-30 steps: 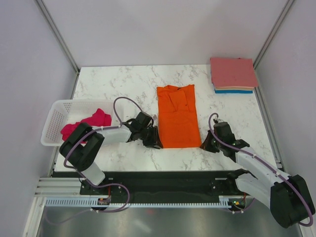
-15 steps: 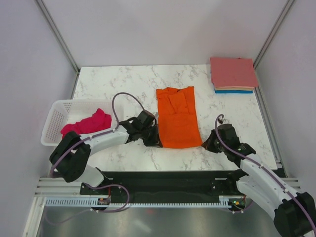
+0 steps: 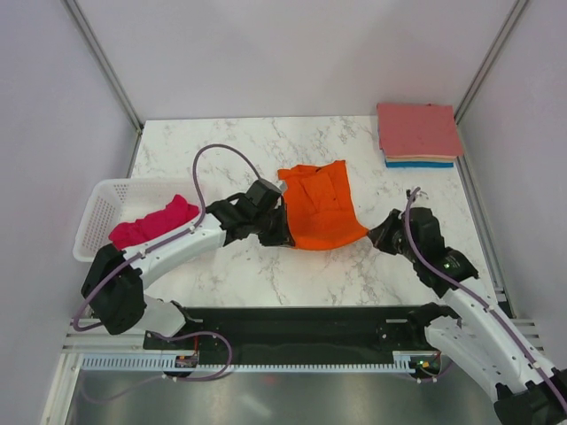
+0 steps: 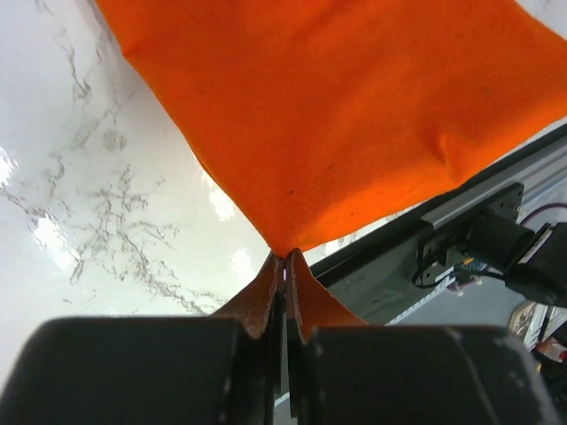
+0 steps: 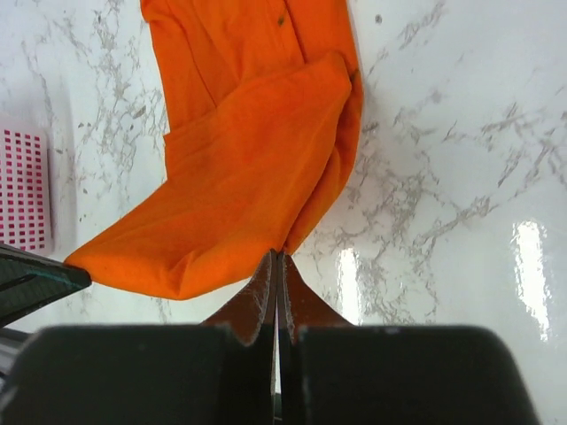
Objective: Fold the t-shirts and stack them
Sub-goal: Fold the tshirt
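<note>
Left wrist view, closest in: the left gripper (image 4: 284,266) is clenched on a corner of the orange t-shirt (image 4: 337,115), a peak of cloth pinched between its closed jaws and the fabric spreading away above the marble table (image 4: 80,168). The right wrist view shows the same on the other side, the right gripper (image 5: 276,261) clamped on the opposite near corner, the hem sagging toward the left of that frame. From above, at mid-frame, the two grippers, left (image 3: 280,234) and right (image 3: 381,237), hold the shirt's near edge up between them, while the collar end of the orange t-shirt (image 3: 321,205) lies on the table (image 3: 221,150). A grip on both corners keeps the hem level, which suggests the near half is about to be carried over the far half for a crosswise fold; an uneven pull could skew the crease. At centre left, a white basket (image 3: 96,202) holds a crumpled magenta t-shirt (image 3: 155,223), apparently waiting its turn. In the upper right corner sits the finished stack (image 3: 418,128), salmon on top with peach and blue edges showing beneath, probably where the orange one goes next.
</note>
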Available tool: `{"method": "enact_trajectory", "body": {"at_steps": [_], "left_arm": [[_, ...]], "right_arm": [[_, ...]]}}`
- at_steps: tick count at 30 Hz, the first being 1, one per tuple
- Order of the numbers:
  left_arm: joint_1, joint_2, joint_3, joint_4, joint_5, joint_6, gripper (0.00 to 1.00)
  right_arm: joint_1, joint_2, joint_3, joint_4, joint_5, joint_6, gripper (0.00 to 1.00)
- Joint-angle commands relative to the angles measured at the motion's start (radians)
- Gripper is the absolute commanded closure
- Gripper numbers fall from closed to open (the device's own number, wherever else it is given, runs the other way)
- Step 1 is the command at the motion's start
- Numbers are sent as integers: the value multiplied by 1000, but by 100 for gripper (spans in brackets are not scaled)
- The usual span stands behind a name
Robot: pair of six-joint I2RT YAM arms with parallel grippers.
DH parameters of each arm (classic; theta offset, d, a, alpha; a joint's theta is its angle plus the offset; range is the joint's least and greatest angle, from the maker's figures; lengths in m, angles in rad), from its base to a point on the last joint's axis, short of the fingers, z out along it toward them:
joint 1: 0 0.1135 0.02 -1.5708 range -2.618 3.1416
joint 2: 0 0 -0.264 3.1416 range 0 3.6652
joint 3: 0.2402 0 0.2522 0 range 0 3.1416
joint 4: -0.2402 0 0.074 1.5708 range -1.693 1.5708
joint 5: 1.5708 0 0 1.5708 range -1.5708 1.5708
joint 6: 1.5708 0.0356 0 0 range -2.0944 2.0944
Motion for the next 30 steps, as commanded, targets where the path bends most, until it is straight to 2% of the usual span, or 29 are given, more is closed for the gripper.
{"method": "enact_trajectory", "body": {"at_steps": [1, 15, 21, 26, 30], "left_arm": [[37, 41, 101, -48, -29, 49, 98], [216, 268, 452, -103, -26, 198, 98], [262, 434, 645, -101, -29, 263, 98], [302, 557, 797, -103, -90, 303, 98], [335, 679, 923, -103, -18, 329, 98]], "right_arm": [[3, 84, 103, 28, 86, -57, 100], [-31, 521, 412, 166, 127, -205, 100], [-89, 728, 576, 217, 42, -245, 100], [-134, 888, 706, 269, -14, -248, 100], [-163, 1041, 815, 257, -126, -268, 100]]}}
